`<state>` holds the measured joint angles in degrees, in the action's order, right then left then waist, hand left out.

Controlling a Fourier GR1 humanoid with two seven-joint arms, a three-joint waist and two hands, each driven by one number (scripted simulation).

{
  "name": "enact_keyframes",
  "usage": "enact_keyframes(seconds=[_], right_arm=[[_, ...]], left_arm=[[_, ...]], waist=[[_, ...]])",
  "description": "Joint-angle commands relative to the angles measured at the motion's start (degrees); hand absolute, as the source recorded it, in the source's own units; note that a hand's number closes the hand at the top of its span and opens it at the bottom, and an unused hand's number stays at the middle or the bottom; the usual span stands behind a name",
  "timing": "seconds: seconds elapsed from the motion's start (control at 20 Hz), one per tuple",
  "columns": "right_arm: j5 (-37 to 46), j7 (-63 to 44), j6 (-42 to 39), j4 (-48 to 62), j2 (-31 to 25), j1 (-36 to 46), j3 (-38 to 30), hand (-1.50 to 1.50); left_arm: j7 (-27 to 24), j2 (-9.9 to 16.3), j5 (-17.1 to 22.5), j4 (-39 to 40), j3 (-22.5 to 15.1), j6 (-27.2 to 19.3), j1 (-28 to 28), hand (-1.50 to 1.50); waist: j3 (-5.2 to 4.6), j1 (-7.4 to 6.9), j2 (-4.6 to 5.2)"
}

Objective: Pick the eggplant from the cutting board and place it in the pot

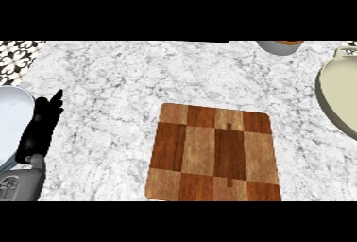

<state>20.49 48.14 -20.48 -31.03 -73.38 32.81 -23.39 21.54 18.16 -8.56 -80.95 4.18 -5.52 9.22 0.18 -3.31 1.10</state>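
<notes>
The left hand [40, 126] was at the left side of the head view, at the end of a grey forearm [22, 183] that came up from the bottom edge. The hand was black. Its fingers were straight and close together, pointing up and a little to the right, and they held nothing. It lay over the marble counter [125, 80], just beside a pale blue-white round thing [12, 118] at the left edge, which could have been a plate or a bowl; I could not tell which. The right hand did not show anywhere. Further to the right, in the middle of the view, lay the cutting board [213, 153]. It was made of light and dark brown wooden squares, and its top was bare. The eggplant could not be seen on the board or any other place. At the right edge sat the pot [338, 101], cream-colored and round, with only part of it in view, well apart from the left hand. At the top edge, near the pot, a small grey bowl [279, 47] with something orange in it peeked in.
</notes>
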Motion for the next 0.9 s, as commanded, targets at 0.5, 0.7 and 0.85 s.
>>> enact_keyframes(seconds=[0.5,0.7,0.85], right_arm=[[9.16,-3.9,-4.17,8.15,13.57,11.0,14.26,-1.5],[8.76,-2.75,-8.82,12.02,13.74,14.86,14.25,-1.5],[3.66,-2.92,-10.01,16.01,17.37,14.68,10.03,-1.5]], left_arm=[[-0.09,-0.72,-1.3,1.27,-0.4,-0.23,0.61,0.0],[0.59,-0.2,-0.3,-0.7,0.21,0.83,-0.37,0.0],[-0.71,-0.58,-0.85,0.05,0.16,0.14,-0.74,0.0]], waist=[[-0.05,-0.46,-0.02],[-0.01,-0.22,-0.18],[0.06,0.07,-0.15]])
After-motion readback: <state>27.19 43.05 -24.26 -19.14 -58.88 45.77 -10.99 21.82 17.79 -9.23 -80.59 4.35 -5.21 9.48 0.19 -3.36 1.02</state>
